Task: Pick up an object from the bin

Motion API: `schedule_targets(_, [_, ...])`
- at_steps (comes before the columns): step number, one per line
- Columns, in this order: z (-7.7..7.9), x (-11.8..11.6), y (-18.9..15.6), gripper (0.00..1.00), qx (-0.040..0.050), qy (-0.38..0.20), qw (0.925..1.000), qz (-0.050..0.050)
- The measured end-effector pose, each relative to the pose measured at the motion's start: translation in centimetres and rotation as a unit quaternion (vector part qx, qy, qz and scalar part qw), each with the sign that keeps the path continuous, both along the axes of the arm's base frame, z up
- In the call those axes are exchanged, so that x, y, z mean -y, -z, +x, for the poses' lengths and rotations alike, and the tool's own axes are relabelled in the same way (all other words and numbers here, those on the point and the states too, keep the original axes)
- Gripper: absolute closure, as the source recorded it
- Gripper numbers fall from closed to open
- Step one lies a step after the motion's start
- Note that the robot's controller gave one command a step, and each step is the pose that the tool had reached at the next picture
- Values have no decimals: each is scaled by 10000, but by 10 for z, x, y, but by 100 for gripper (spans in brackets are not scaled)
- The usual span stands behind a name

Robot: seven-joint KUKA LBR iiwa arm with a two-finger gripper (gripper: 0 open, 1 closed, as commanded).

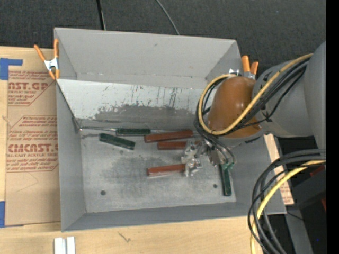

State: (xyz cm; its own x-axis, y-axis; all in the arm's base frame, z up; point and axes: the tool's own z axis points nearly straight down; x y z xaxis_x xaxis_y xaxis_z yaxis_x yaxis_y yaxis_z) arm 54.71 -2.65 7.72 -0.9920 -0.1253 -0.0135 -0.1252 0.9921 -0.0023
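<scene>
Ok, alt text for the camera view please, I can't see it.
The gripper is down at the right end of a reddish-brown bar on the floor of the bin. Two more brown bars lie beyond it, with three dark green bars scattered around.

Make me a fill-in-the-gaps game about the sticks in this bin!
The bin holds ___ brown sticks in all.
The near stick, its end by the tool, is coloured ___.
The right stick, by the bin's right wall, is coloured ___.
Missing words: three; brown; green.
</scene>
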Motion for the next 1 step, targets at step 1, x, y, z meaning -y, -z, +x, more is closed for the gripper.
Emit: schedule_targets(1, [9, 13, -147, 100, -40, -55, 10000, -1])
